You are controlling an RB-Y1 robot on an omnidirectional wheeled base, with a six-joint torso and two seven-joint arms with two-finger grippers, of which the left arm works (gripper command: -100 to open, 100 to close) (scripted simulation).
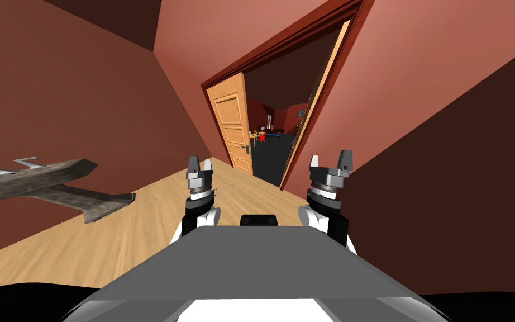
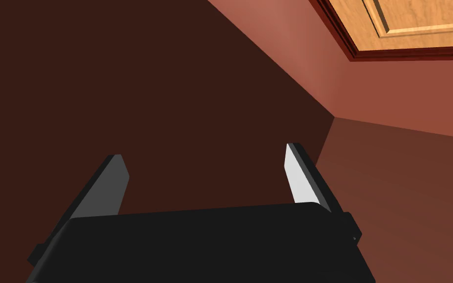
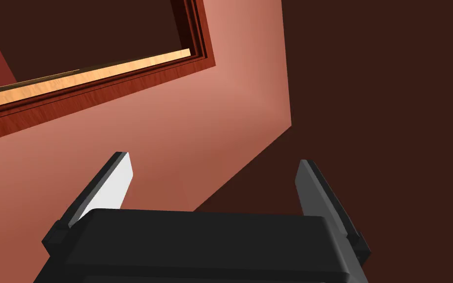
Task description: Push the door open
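A light wooden panelled door (image 1: 234, 126) with a dark lever handle (image 1: 246, 148) stands ahead in a dark red frame (image 1: 301, 33). It is swung inward on the left side of the opening, and a further room shows through the gap. My left gripper (image 1: 200, 166) and right gripper (image 1: 332, 161) are both held up in front of my chest, well short of the door, open and with nothing between the fingers. The door's top corner (image 2: 407, 24) shows beyond the left fingers. The frame's top edge (image 3: 98, 78) shows beyond the right fingers.
Red-brown walls close in on both sides of a corridor with a light wood floor (image 1: 128, 223). A grey, weathered shelf-like piece (image 1: 38, 181) juts out from the left wall. Small furniture (image 1: 265, 134) stands in the room past the doorway.
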